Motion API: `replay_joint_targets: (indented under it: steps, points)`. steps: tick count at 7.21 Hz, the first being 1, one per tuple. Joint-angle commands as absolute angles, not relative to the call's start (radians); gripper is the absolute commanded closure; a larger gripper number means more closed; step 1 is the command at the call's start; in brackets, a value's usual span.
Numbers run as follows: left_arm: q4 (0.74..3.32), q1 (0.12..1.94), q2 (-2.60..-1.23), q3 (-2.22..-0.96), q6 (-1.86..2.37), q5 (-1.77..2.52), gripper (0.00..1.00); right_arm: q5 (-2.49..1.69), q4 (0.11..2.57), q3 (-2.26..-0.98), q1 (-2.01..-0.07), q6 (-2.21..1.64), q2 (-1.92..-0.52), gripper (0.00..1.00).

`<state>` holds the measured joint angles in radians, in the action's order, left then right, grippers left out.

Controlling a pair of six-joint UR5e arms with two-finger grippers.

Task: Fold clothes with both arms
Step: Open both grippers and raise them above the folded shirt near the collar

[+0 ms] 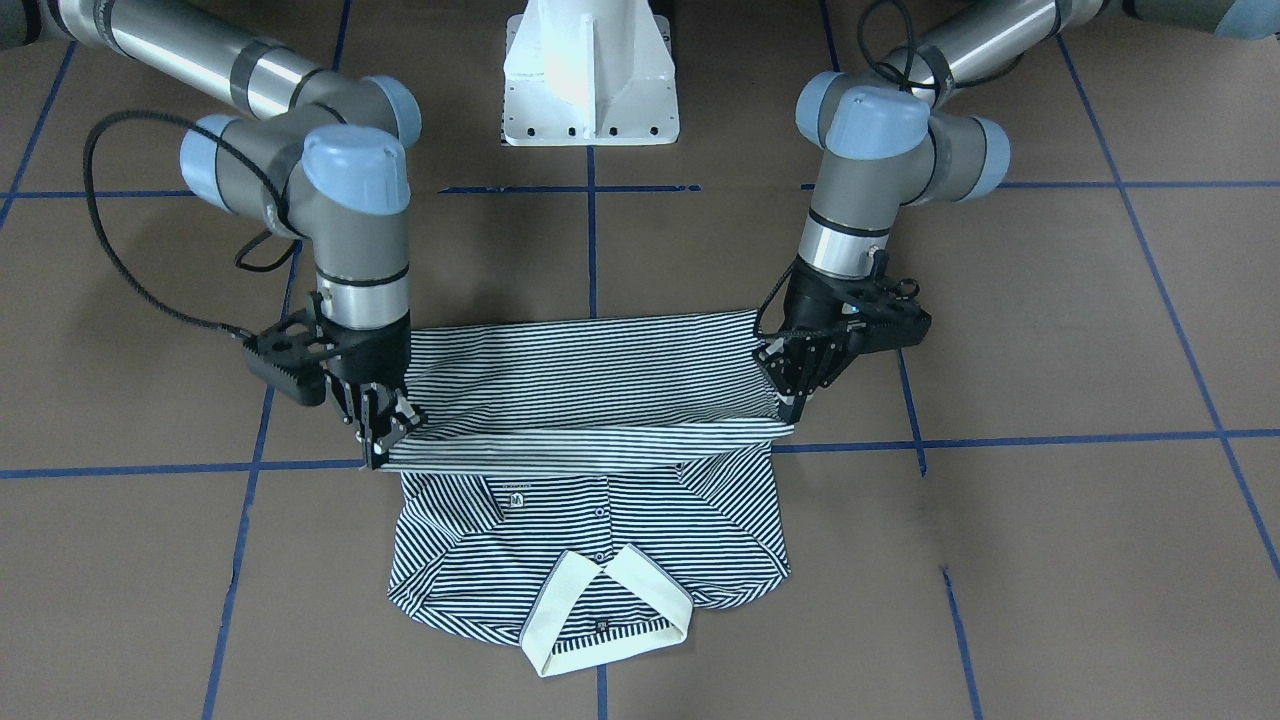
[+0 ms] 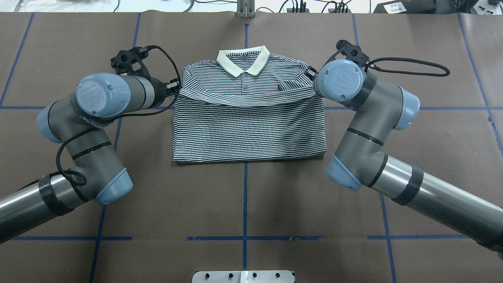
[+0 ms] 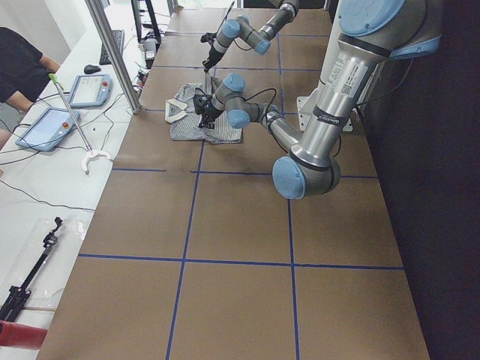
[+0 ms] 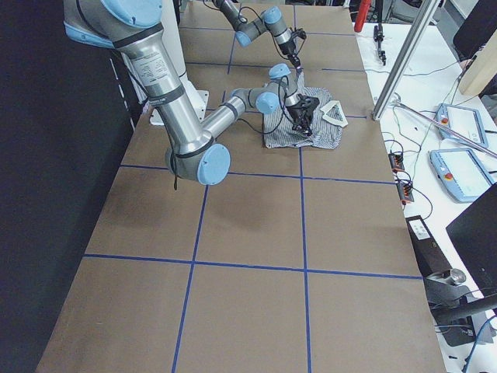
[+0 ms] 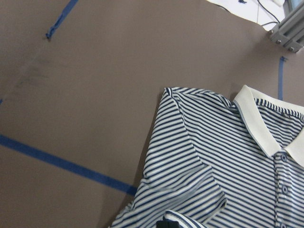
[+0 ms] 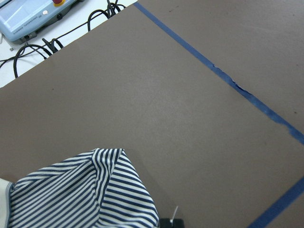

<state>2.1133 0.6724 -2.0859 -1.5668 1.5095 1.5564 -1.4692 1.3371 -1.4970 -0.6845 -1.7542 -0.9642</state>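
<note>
Fine navy-and-white striped short-sleeved polo shirt [image 1: 590, 370] sits centred on the brown paper-covered table [image 1: 1050, 330], its lower half doubled over with the crease nearest the robot. The black two-finger left gripper [image 1: 792, 398] and right gripper [image 1: 385, 432] each clamp a hem corner between closed jaws. Edge is held taut and level, likely so it lands square. Beyond it, the plain cream collar [image 1: 640, 590] lies flat and uncovered. Looks mid-fold.

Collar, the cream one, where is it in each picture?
Front: collar bottom centre.
Overhead: collar top centre.
Left: collar upper left of middle, tiny.
Right: collar upper right of middle, tiny.
Left wrist: collar right edge.
Right wrist: maybe a sliver, bottom-left corner.
Landmark: striped shirt around it.
</note>
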Motion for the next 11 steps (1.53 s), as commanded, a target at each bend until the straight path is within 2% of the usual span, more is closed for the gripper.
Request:
replay_joint_targets:
  steps: [1, 3, 7, 9, 10, 11]
  points:
    - [2.184, 0.696, -2.158, -1.415, 1.493, 1.508, 1.0, -1.488, 1.247, -1.289, -0.727, -1.74, -0.863, 1.0]
    - [2.261, 0.716, -2.183, -1.317, 1.459, 1.502, 1.0, -1.489, 1.165, -1.203, -0.736, -1.743, -0.832, 1.0]
    - [2.266, 0.719, -2.223, -1.247, 1.442, 1.476, 1.0, -1.488, 1.099, -1.103, -0.735, -1.74, -0.807, 1.0]
    - [2.298, 0.718, -2.227, -1.24, 1.437, 1.477, 0.89, -1.486, 1.094, -1.101, -0.735, -1.74, -0.802, 0.96]
    - [2.334, 0.713, -2.221, -1.227, 1.437, 1.48, 0.79, -1.486, 1.094, -1.103, -0.735, -1.74, -0.796, 0.64]
    - [2.351, 0.712, -2.22, -1.227, 1.439, 1.482, 0.74, -1.488, 1.094, -1.107, -0.735, -1.743, -0.793, 0.58]
